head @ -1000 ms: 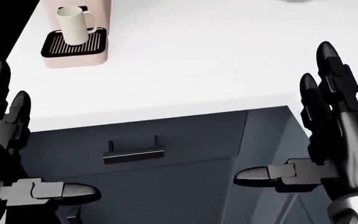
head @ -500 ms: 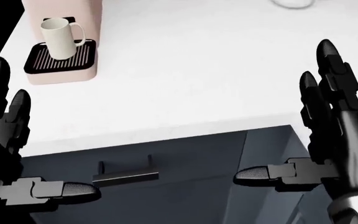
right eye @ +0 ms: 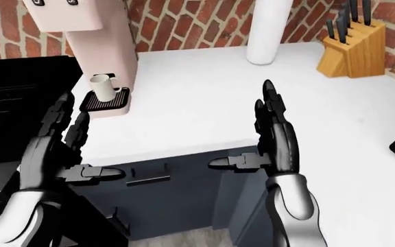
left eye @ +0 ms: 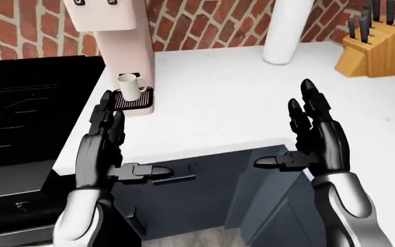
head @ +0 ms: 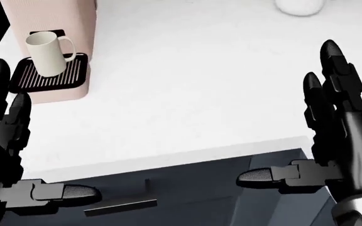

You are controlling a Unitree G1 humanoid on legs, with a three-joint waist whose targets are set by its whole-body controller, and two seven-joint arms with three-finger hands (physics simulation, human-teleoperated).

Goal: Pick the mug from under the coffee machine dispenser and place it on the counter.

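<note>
A cream mug (head: 46, 46) stands upright on the black drip grate (head: 46, 75) of the pink coffee machine (right eye: 101, 36), under its dispenser, at the top left of the head view. The white counter (head: 187, 94) spreads to the right of it. My left hand (head: 17, 155) is open and empty at the lower left, below the grate. My right hand (head: 306, 141) is open and empty at the right, over the counter's near edge. Both hands are apart from the mug.
A black stove (left eye: 33, 113) lies left of the coffee machine. A white roll (left eye: 287, 31) and a wooden knife block (left eye: 376, 46) stand at the far side of the counter by the brick wall. Dark cabinet drawers with a handle (head: 121, 206) sit below the counter edge.
The whole view has shifted: the counter, machine and mug slid down and left in the picture, the cabinet front shrinking at the bottom. Both hands hold the same open pose.
</note>
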